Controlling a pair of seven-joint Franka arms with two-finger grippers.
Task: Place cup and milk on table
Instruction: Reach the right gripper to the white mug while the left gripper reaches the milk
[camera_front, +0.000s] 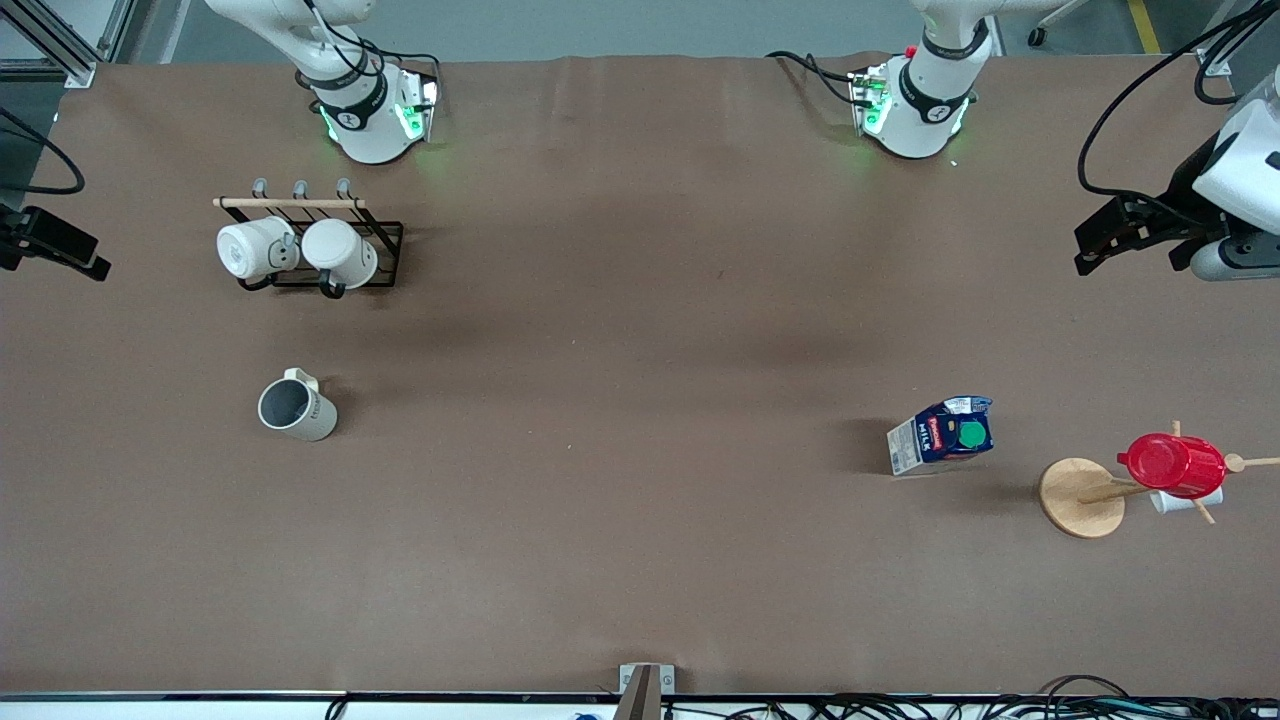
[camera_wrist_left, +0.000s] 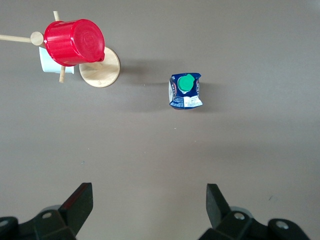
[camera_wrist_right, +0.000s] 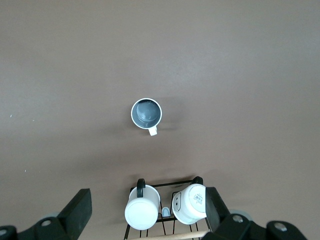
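Front view: on the counter (camera_front: 640, 560), the cup (camera_front: 297, 406) is seen upright toward the right arm's end, nearer the camera than the rack (camera_front: 320, 245) with two white mugs. The milk (camera_front: 941, 435) stands toward the left arm's end, just beside the wooden stand (camera_front: 1082, 497) bearing the red cup (camera_front: 1172, 465). The right gripper (camera_wrist_right: 148, 210) is shown by its wrist view with jaws wide apart and empty, high over the counter, the cup's mouth facing straight up at it. The left gripper (camera_wrist_left: 150, 202), likewise spread and empty, hangs over bare counter, apart from the milk. Both things appear already set down. The cup's handle direction is shown clearly by both the front view and the right wrist view.
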